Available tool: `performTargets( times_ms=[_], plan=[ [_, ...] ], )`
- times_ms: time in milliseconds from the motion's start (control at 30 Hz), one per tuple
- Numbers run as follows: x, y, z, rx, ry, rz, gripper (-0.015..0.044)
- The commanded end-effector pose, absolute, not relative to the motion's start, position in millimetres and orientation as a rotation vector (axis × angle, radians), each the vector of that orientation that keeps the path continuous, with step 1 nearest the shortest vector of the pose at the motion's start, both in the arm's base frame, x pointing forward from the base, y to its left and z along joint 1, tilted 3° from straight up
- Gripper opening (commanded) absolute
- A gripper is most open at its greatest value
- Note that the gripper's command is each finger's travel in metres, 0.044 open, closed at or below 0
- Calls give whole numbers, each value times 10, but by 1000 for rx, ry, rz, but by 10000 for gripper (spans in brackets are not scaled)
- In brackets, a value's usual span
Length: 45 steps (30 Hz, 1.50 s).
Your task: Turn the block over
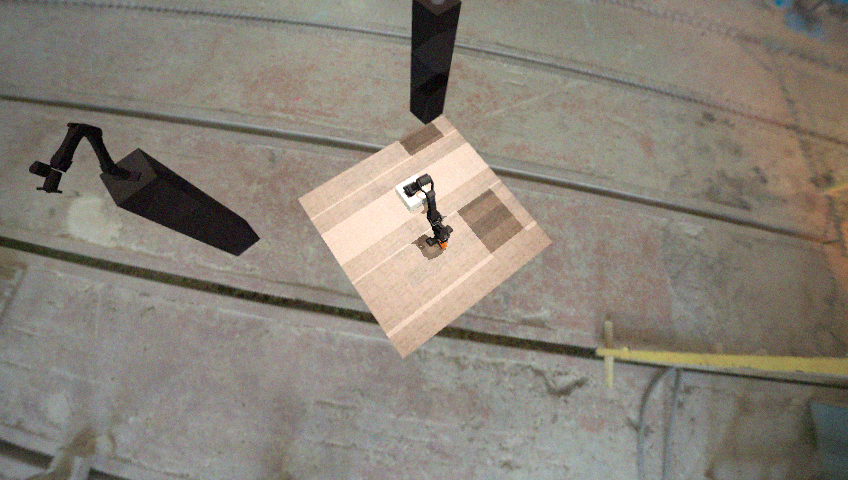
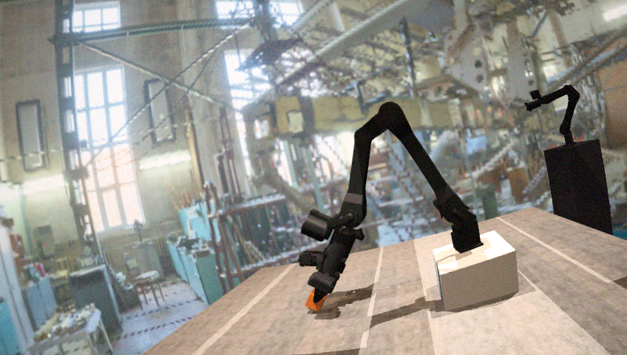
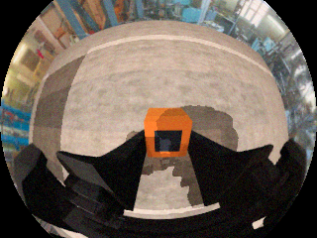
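Observation:
The orange block (image 1: 443,244) (image 2: 313,304) (image 3: 167,118) is held by its sides between the fingers of my gripper (image 2: 319,295) (image 3: 166,133), which is shut on it. In the exterior view the block is tilted and low over the table (image 1: 368,237) (image 2: 264,325) (image 3: 149,64); whether its lowest edge touches the wood is unclear. Its marked side, a dark square (image 3: 167,141) with an orange border, faces back toward the wrist camera. The block's underside is hidden. In the top view the arm covers most of the block.
My arm stands on a white box (image 1: 411,202) (image 2: 479,281) on the table, behind the gripper. Another black arm (image 1: 77,139) (image 2: 571,105) stands on a dark pedestal (image 1: 190,208) (image 2: 578,188) off the table. A dark pillar (image 1: 433,59) rises beside the table's far corner.

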<state>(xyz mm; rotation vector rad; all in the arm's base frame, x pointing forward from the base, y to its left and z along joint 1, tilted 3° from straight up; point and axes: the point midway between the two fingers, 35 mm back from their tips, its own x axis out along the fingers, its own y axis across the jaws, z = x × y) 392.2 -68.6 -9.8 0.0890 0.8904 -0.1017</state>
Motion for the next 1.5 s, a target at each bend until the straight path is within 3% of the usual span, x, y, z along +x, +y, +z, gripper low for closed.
performTargets(
  times_ms=[0, 867, 1467],
  plan=[
    [3951, -688, -168, 91, 837, -104, 0],
    [3841, -656, -294, 70, 467, -115, 0],
    [3825, -654, -256, 68, 431, -115, 0]
  ],
)
